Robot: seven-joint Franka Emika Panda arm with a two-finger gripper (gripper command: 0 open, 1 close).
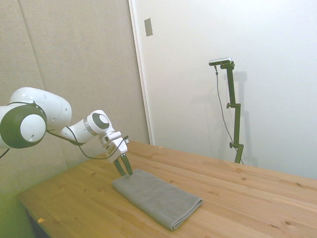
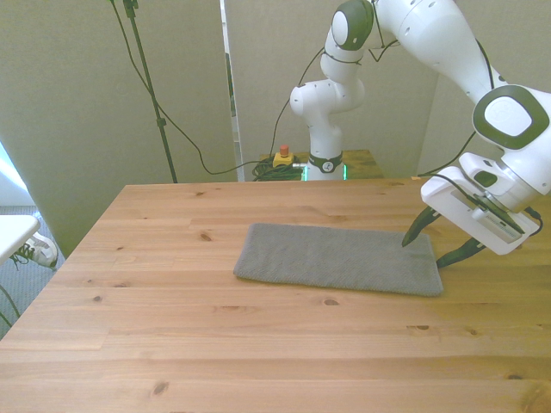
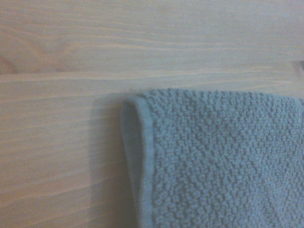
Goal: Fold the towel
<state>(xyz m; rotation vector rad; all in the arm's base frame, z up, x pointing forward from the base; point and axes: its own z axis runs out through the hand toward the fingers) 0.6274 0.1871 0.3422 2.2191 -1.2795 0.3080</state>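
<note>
The wooden table (image 2: 129, 344) fills the lower half of the front view, with broad bare boards on every side of the towel (image 2: 340, 258), most of them toward the bottom and left of the frame. The grey towel lies flat at mid-table, an oblong with thick layered edges. The gripper (image 2: 430, 248) stands at its short end on the front view's right, fingers spread apart, pinching nothing. Only the wrist view shows the towel's (image 3: 213, 161) rolled corner hem and nubbly weave against the planks.
</note>
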